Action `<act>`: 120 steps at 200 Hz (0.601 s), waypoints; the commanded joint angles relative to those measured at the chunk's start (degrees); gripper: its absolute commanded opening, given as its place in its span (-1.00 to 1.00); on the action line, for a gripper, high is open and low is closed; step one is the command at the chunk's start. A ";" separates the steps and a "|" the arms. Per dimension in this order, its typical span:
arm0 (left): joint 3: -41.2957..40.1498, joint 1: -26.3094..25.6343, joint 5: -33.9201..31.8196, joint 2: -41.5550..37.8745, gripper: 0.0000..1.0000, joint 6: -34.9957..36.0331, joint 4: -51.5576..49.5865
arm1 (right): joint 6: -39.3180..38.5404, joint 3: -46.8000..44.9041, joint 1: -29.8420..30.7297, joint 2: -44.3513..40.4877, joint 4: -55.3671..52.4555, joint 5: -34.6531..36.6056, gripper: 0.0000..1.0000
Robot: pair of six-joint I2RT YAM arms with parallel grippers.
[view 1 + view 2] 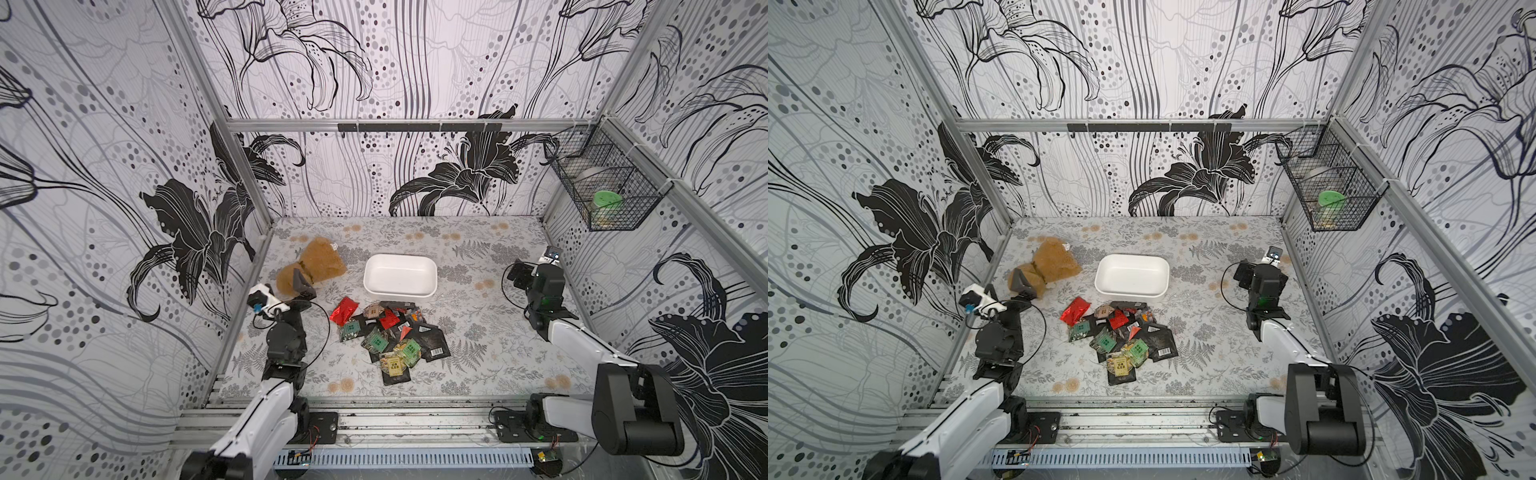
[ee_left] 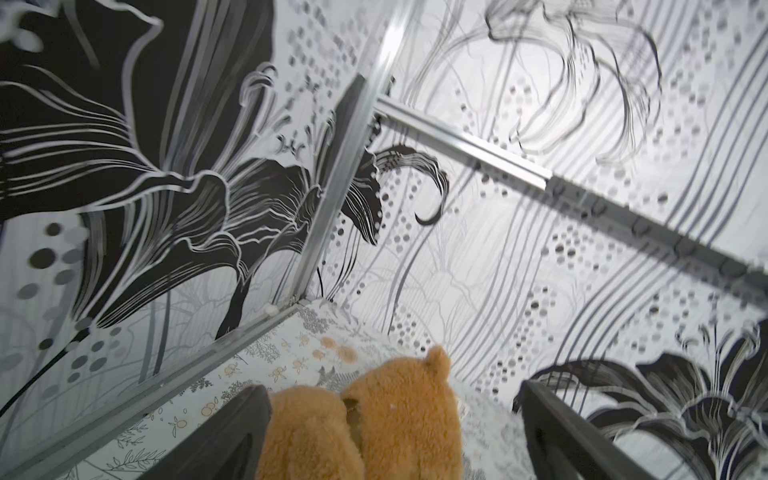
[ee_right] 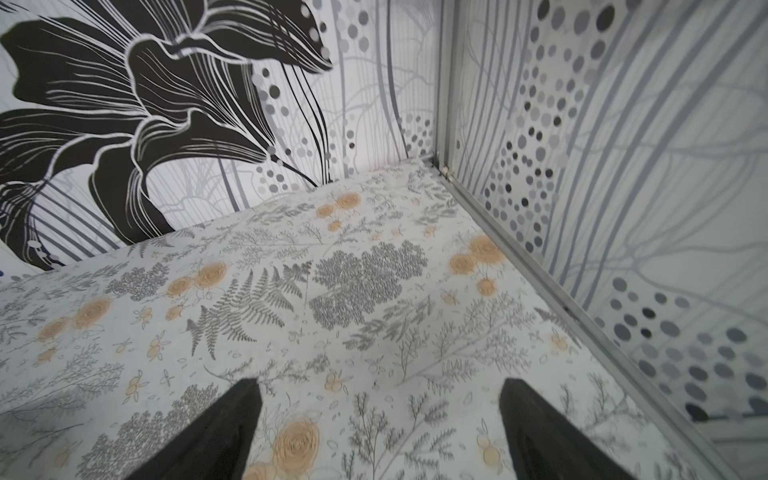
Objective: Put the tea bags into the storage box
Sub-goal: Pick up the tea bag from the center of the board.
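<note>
Both top views: tea bags (image 1: 386, 336) are lying just beside the box (image 1: 400, 276); left end effector (image 2: 392, 388) and right end effector (image 3: 379, 382) are gaping wide, empty.

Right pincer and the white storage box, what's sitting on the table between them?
Nothing: between the right pincer and the storage box only bare floral table cover shows, in both top views.

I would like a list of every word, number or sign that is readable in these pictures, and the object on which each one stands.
No text is clear enough to quote.
green-labelled tea bag: dark marks on the label, too small to read.
yellow-labelled tea bag: dark marks, too small to read.
black tea bag: a white barcode, digits unreadable.
storage box: no print visible.
</note>
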 commanded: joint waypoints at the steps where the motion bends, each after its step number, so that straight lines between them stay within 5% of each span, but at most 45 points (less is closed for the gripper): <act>1: -2.78 0.32 -4.09 -7.97 0.95 -12.13 -13.63 | 13.53 -2.83 0.28 -6.69 -12.95 2.12 0.91; 36: 1.06 0.33 11.05 -11.38 0.95 -16.02 -24.96 | 15.45 -0.85 0.22 -17.16 -23.51 -5.48 0.91; 84: 16.68 -0.36 40.26 6.49 0.99 -19.44 -43.08 | 10.35 5.92 0.31 -25.37 -36.16 -31.34 0.91; 98: 18.55 -4.29 44.31 9.60 0.99 -19.51 -45.07 | 11.65 5.36 0.36 -27.89 -35.35 -39.54 0.91; 120: 18.94 -16.08 40.77 10.34 0.99 -20.15 -45.71 | 15.88 4.86 0.84 -29.78 -35.30 -46.24 0.91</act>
